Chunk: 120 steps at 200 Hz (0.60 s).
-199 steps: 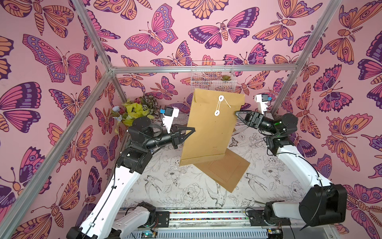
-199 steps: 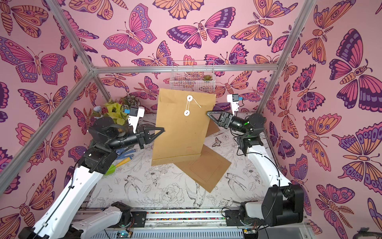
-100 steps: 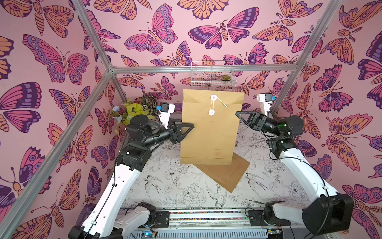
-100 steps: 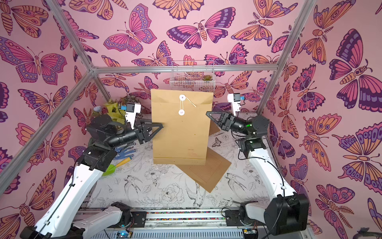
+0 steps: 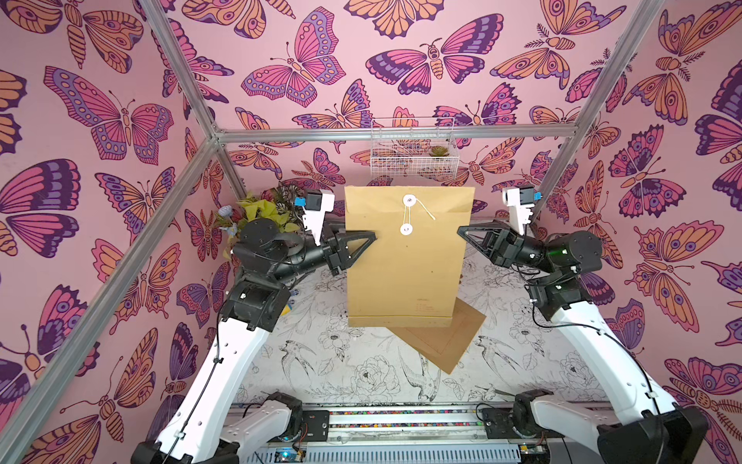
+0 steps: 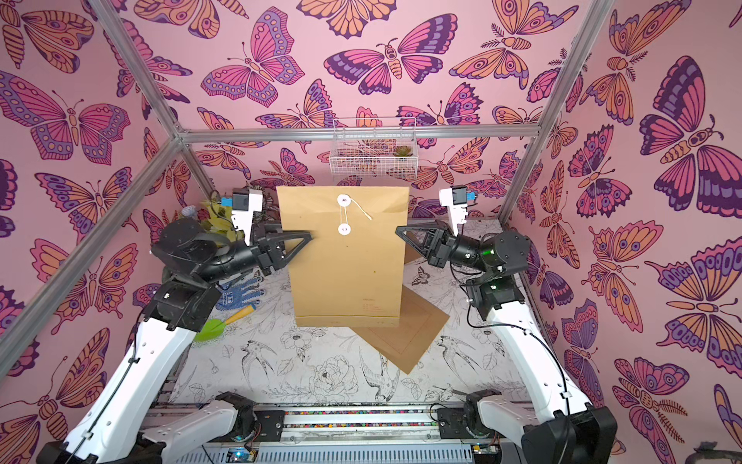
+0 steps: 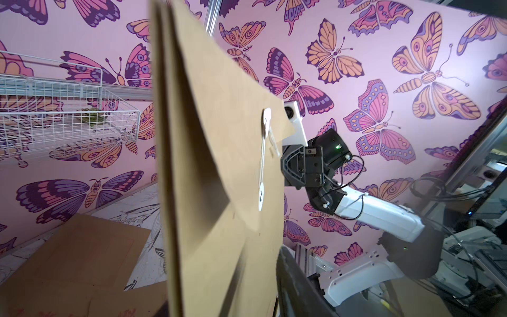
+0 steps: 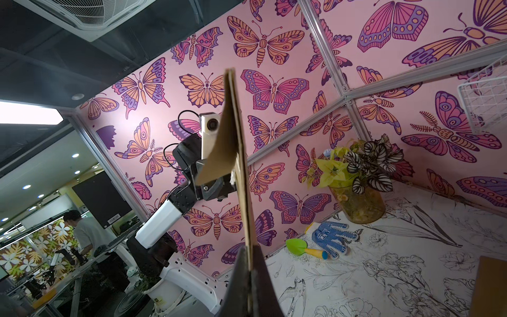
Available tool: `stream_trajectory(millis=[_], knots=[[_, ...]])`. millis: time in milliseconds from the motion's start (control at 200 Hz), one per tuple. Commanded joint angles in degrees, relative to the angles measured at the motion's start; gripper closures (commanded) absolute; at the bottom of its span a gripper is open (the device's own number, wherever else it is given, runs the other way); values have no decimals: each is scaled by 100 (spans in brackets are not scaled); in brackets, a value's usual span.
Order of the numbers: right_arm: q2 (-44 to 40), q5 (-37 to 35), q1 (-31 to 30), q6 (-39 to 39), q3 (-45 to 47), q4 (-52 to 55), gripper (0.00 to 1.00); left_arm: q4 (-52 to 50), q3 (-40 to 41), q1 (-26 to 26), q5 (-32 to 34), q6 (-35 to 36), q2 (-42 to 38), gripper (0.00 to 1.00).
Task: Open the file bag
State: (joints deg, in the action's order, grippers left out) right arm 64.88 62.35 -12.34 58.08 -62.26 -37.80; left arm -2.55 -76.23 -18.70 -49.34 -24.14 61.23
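The file bag [image 5: 405,273] [image 6: 345,273] is a brown paper envelope hanging upright above the table. A white string [image 5: 406,215] runs between two white discs on its flap. My right gripper [image 5: 459,231] [image 8: 248,252] is shut on the bag's right edge. In the right wrist view the flap [image 8: 216,159] stands a little off the body. My left gripper [image 5: 371,237] straddles the left edge. One of its fingers [image 7: 296,288] lies on the front face and the other is hidden behind the bag, so its grip is unclear.
A second brown envelope [image 5: 441,341] lies flat on the table under the bag. A wire basket [image 5: 413,152] hangs on the back wall. At the left stand a potted plant [image 5: 265,213], a blue glove [image 6: 237,295] and a green trowel [image 6: 217,327].
The bag hung tilted from the left gripper and has swung upright. The right gripper has closed on its right edge. The left jaws opened, then narrowed again at the left edge.
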Motion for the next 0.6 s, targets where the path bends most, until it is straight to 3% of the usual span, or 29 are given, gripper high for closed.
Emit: stream_trajectory(millis=[0,130,255,335,371,496,596], knots=[[-118,-231,-50,-156,-156,130,100,282,-112,31,-225,58,-49,69],[-216,-502,-63,-113,-95,164,100,296,-20,33,-219,19,-91,81],[-290,-567,-135,-385,-117,509,100,111,110,32,-71,213,-236,100],[-353,-634,-220,-986,-189,1240,100,-89,169,33,174,372,-305,100],[-385,-755,-230,-1253,-220,1624,92,-218,149,33,263,428,-309,100],[-643,-1512,-234,-2221,-301,3019,43,-883,-122,33,443,741,-202,100],[-863,-2485,-234,-2753,-278,3892,21,-1506,-379,34,640,1062,-113,98]])
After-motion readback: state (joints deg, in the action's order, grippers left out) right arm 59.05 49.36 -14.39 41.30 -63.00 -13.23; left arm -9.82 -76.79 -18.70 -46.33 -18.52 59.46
